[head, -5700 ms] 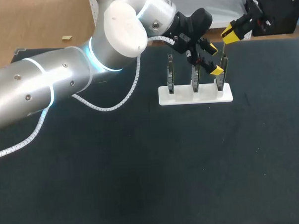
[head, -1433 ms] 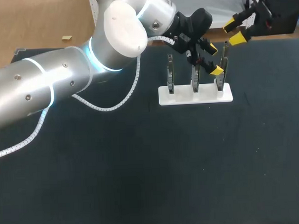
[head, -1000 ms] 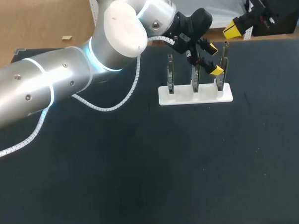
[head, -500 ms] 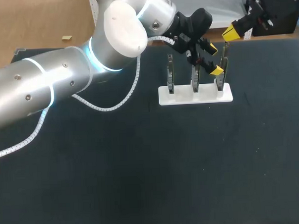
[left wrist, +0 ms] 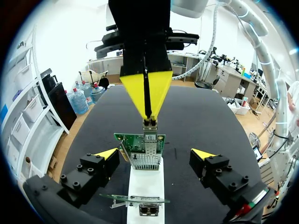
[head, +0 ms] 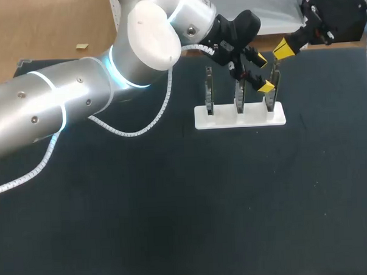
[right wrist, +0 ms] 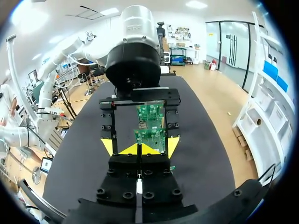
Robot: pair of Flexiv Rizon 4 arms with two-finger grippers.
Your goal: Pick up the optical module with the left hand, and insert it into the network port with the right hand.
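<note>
Gripper on right [head: 282,48] nearer rack [head: 240,116], left gripper [head: 263,72] unmoved

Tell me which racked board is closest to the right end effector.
The rightmost board; the right end effector, now shut, hovers just above it.

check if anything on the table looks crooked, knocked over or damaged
Nothing stands out. The three circuit boards stand upright in the white holder, none visibly tipped or broken. The left gripper sits open around the row, and the right gripper is shut above its right end.
</note>
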